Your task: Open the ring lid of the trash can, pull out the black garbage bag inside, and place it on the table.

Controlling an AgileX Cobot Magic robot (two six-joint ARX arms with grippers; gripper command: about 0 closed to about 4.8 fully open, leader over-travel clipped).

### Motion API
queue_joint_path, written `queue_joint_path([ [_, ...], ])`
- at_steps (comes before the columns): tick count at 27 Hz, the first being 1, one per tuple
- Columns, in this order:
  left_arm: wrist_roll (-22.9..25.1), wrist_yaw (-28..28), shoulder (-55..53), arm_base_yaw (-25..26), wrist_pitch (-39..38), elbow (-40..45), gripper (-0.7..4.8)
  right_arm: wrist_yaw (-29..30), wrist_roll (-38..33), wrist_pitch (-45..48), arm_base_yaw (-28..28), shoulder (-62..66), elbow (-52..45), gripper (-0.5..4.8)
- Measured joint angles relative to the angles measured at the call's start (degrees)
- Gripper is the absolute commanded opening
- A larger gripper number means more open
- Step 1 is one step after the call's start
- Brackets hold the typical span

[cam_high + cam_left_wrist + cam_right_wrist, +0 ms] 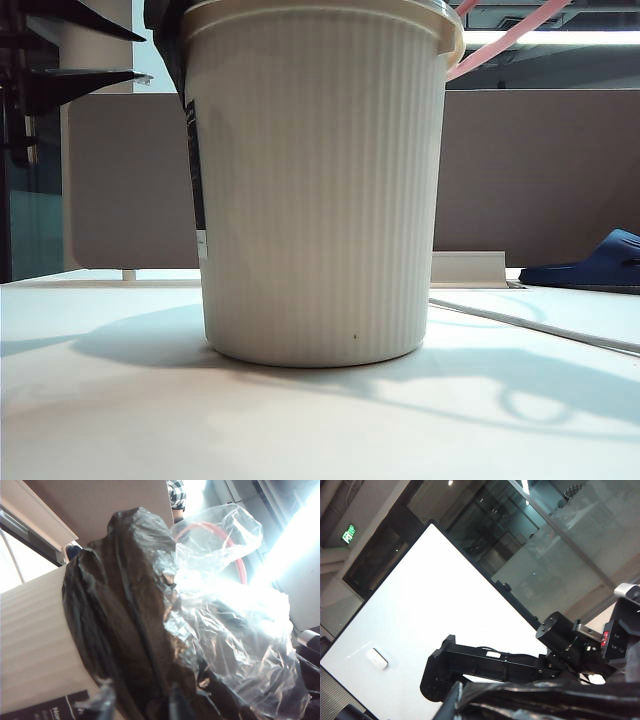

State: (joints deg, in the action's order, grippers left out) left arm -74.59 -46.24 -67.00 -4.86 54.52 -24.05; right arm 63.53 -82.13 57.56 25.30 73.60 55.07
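trash can (320, 200) upright on desk (150, 420), black garbage bag (130, 630) draped over rim at 10 o'clock, left gripper (137, 705) fingers slightly spread by bag, right gripper (470, 700) fingers pressed together, ring lid (505, 45) raised at 1 o'clock

A green lit sign (349, 534) glows at the upper left of the right wrist view, its characters too small to read. The dark label strip (47, 709) on the trash can (35, 645) carries white lettering beginning "Nor", cut off at the lower edge.

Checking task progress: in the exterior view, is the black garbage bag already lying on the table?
No: the table around the trash can holds no bag; the black garbage bag shows only at the can's upper rim.
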Motion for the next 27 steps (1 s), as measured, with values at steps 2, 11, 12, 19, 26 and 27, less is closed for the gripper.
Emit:
queue_joint_path([
  [2, 0.0, 0.0, 0.0, 0.0, 0.0, 0.0, 1.89, -0.4, -0.4, 0.0, 0.2, 0.0, 0.0, -0.05],
  [11, 0.0, -1.2, 0.0, -0.5, -0.4, 0.0, 2.53, -4.9, -2.2, 2.4, 2.4, 0.0, 0.0, -0.05],
  [12, 0.0, -1.2, 0.0, -0.5, -0.4, 0.0, 2.72, -5.4, -2.3, 2.7, 2.3, 0.0, 0.0, -0.05],
  [19, 0.2, -3.4, 0.0, -0.5, -0.5, 0.0, 2.92, -7.5, -3.2, 3.4, 2.2, 0.0, 0.0, -0.05],
  [26, 0.2, -3.7, 0.0, -0.5, -0.8, 0.0, 2.93, -9.1, -4.1, 4.8, 2.2, 0.1, 0.0, -0.05],
  [27, 0.2, -3.7, 0.0, -0.5, -0.8, 0.0, 2.93, -9.2, -4.3, 5.0, 2.2, 0.1, 0.0, -0.05],
])
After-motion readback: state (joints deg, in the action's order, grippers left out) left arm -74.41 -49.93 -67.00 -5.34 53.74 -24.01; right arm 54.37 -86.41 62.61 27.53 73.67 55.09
